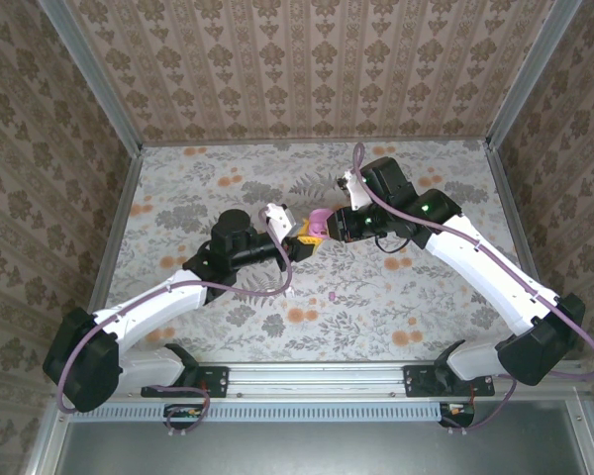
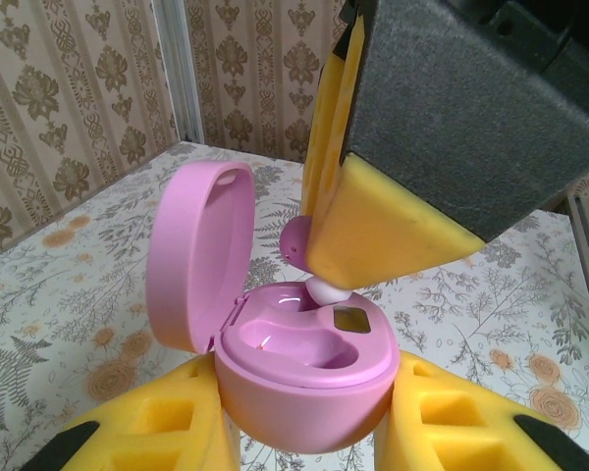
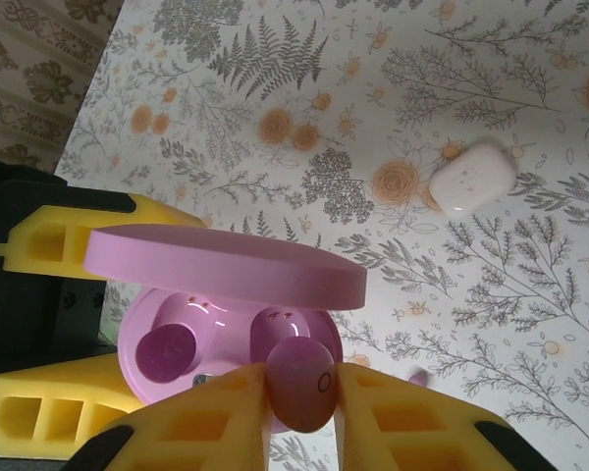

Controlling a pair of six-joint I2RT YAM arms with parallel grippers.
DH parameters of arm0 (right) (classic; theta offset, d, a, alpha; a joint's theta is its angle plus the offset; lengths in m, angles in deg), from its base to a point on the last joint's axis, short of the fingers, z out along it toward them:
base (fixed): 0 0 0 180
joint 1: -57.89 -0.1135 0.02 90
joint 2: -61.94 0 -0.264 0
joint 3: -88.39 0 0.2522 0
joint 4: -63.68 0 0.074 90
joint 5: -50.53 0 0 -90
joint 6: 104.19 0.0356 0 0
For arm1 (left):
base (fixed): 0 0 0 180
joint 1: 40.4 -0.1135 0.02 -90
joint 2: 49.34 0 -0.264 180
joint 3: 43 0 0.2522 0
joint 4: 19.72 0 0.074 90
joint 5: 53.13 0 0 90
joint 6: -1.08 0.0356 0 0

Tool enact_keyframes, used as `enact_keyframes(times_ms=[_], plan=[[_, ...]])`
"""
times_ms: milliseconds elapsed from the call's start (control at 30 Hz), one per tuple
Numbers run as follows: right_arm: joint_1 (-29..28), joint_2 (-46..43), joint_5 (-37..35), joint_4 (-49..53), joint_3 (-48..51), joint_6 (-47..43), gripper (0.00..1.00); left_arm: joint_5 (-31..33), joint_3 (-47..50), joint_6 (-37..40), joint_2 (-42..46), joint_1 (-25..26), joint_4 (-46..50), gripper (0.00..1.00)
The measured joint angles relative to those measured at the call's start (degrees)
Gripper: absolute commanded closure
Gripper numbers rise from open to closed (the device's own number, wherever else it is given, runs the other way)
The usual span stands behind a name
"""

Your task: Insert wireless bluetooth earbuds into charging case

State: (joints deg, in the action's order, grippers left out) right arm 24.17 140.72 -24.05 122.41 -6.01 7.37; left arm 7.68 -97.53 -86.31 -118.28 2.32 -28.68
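Note:
The charging case (image 2: 294, 397) is a pink oval case with its hinged lid (image 2: 201, 255) standing open; my left gripper (image 2: 304, 437) is shut on its base, a yellow pad on each side. From above, my right gripper (image 3: 302, 397) is shut on one magenta earbud (image 3: 299, 385). That earbud's pale tip (image 2: 329, 289) touches the rim of the far well. The near well is empty. In the top view both grippers (image 1: 305, 236) (image 1: 331, 226) meet at the case (image 1: 319, 220) over mid-table. A second tiny pink earbud (image 1: 334, 295) lies on the table nearer the arms.
A small white rounded-square box (image 3: 471, 177) lies on the floral tablecloth nearer the arms than the case. Patterned walls with metal posts (image 1: 119, 109) close the table on three sides. Open cloth lies to the left and near the front rail (image 1: 317, 374).

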Motion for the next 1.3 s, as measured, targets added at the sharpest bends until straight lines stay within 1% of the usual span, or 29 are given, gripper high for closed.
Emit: enact_keyframes(times_ms=[233,533,800,867,1067,1300], plan=[[-0.31,0.00,0.04,-0.02,0.00,-0.85,0.73,0.02,0.00,-0.04,0.00,0.00,-0.66,0.70],[-0.31,-0.02,0.26,-0.24,0.00,-1.09,0.65,0.04,0.00,-0.37,0.00,0.00,-0.85,0.70],[-0.24,-0.70,2.34,-2.12,0.74,-1.03,0.59,0.07,0.00,-1.11,0.00,0.00,-1.36,0.70],[-0.17,-1.25,2.69,-2.49,1.14,-0.90,0.57,0.07,0.00,-1.31,0.00,0.00,-1.75,0.70],[0.48,-3.74,2.62,-2.91,2.45,-0.13,0.54,0.11,0.00,-1.38,0.00,0.00,-3.58,0.70],[3.28,-9.18,3.61,-5.77,5.42,2.99,0.54,0.28,0.02,-1.33,0.07,0.00,-4.98,0.70]])
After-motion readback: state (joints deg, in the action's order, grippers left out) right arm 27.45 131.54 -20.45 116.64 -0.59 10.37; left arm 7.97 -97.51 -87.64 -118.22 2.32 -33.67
